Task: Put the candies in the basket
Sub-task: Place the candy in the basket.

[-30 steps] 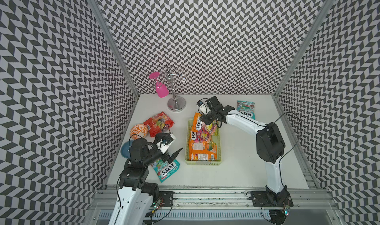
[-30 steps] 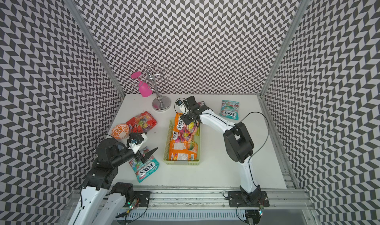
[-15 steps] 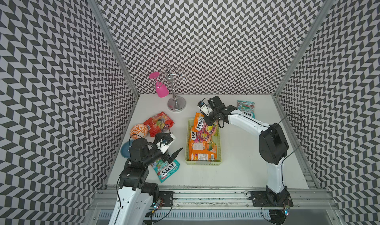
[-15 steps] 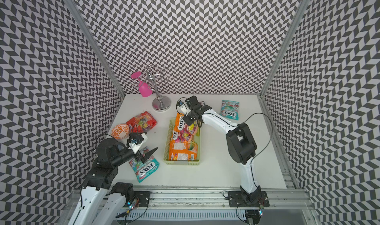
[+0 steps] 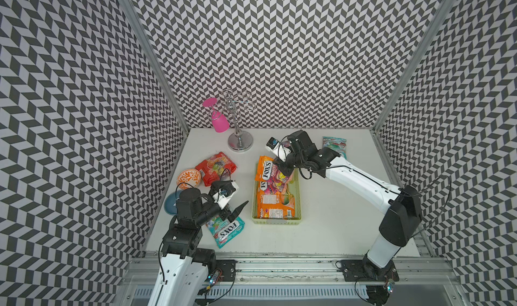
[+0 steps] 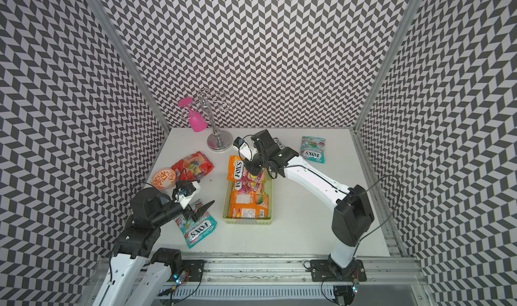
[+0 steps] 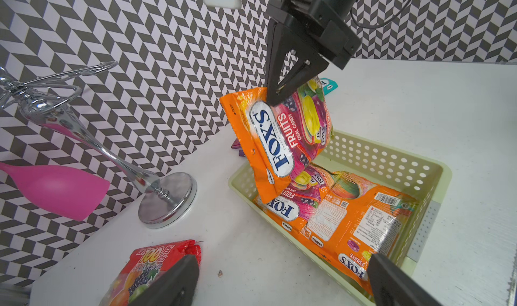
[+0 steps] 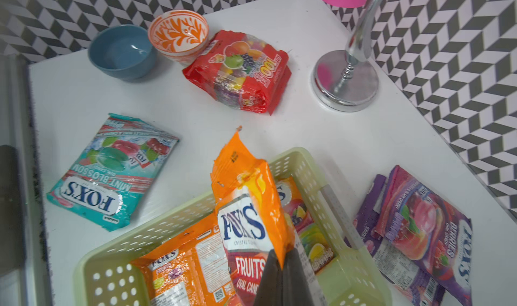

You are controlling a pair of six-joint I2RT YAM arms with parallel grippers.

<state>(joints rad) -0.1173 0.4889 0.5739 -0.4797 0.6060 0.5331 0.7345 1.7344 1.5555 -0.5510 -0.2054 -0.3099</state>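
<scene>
**Right gripper** (image 7: 279, 96). The jaws are pressed together on the top edge of an orange bag (image 7: 268, 139), which hangs tilted below the fingertips. Directly beneath this gripper is the far end of the basket (image 7: 377, 162). The hanging bag's lower corner overlaps the rim there and reaches down to the flat orange bags (image 7: 349, 220) already lying inside. Whether it rests on them cannot be told. Just beyond the gripper, outside the basket's far end, purple bags (image 8: 419, 229) lie on the table (image 5: 335, 220). Farther off, on the other side of the right arm from the basket, a teal bag (image 5: 334, 146) lies near the back wall, well apart from the basket.

**Left gripper** (image 5: 235, 209). The jaws are spread wide with nothing between them, and the gripper hovers beside the near half of the basket. Under it lies a second teal bag (image 5: 226, 230), partly covered by the arm. Beyond this gripper, toward the back wall, a red bag (image 5: 215, 167) lies just beside an orange-and-white bowl (image 5: 188, 178). A blue bowl (image 5: 170, 204) sits next to the left arm. Past the red bag stands a metal stand (image 5: 239, 139) with a pink glass (image 5: 219, 121) hanging from it.
</scene>
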